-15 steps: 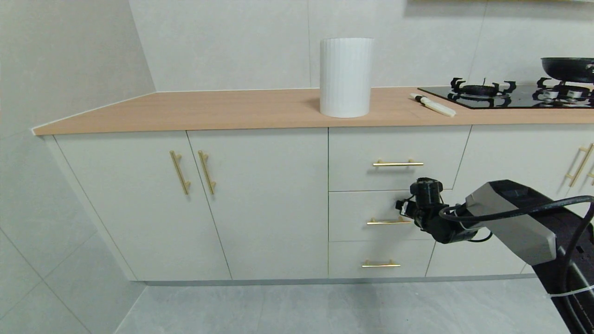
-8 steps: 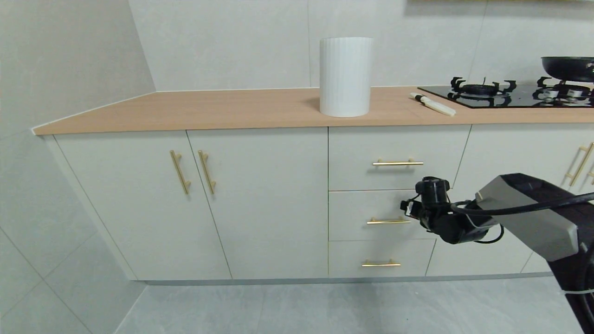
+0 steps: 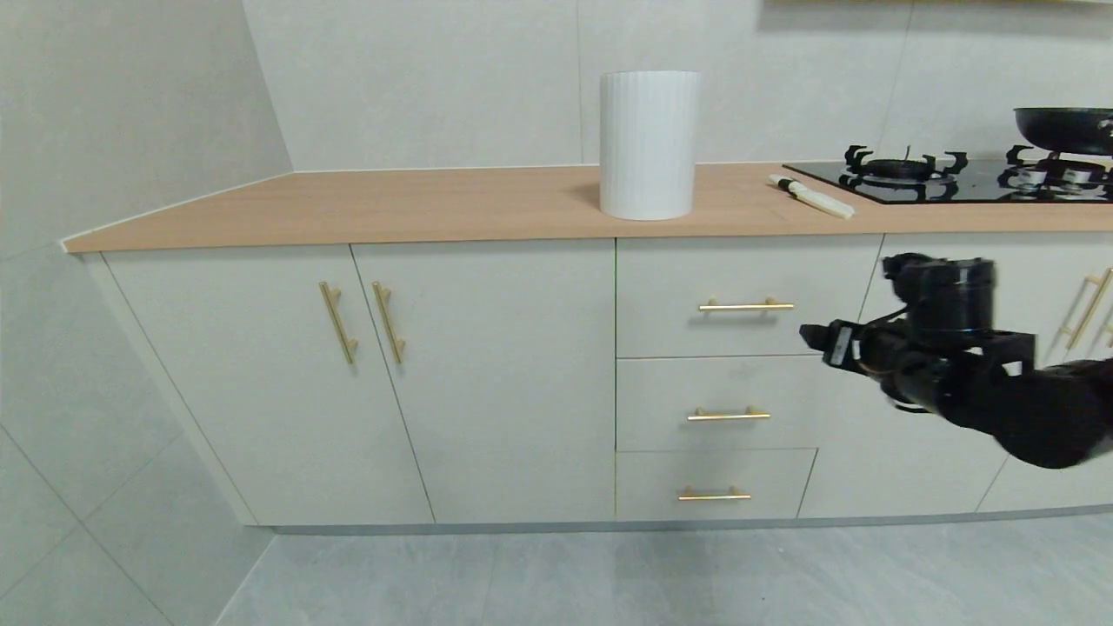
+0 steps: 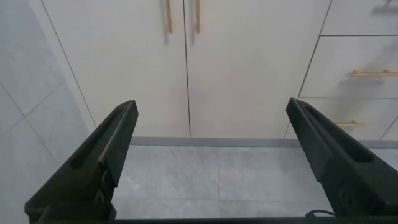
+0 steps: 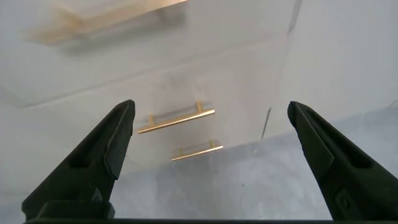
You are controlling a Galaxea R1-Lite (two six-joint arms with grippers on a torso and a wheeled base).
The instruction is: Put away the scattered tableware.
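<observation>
Lying flat on the wooden countertop (image 3: 391,209) in the head view, a cream-coloured utensil (image 3: 810,196) sits between a tall white ribbed canister (image 3: 648,143) and the black gas hob (image 3: 956,178), near both and touching neither. A dark pan (image 3: 1065,126) stands on a burner at the hob's right end. Below the counter, the right gripper (image 3: 822,341) hangs in front of the cabinet fronts, just right of the drawer stack, at a height between the top drawer handle (image 3: 745,305) and the middle drawer handle (image 3: 729,415), touching neither, well apart from the utensil. In the left wrist view, the left gripper (image 4: 211,162) has its fingers (image 4: 93,168) spread wide with nothing between them, facing the double cabinet doors (image 4: 186,62) and the grey floor tiles (image 4: 205,180) at their foot. In the right wrist view, the right gripper's fingers (image 5: 99,162) are likewise spread wide and hold nothing. Beyond them are the drawer fronts, with the bottom drawer handle (image 5: 198,151) below the middle one and floor tiles underneath.
</observation>
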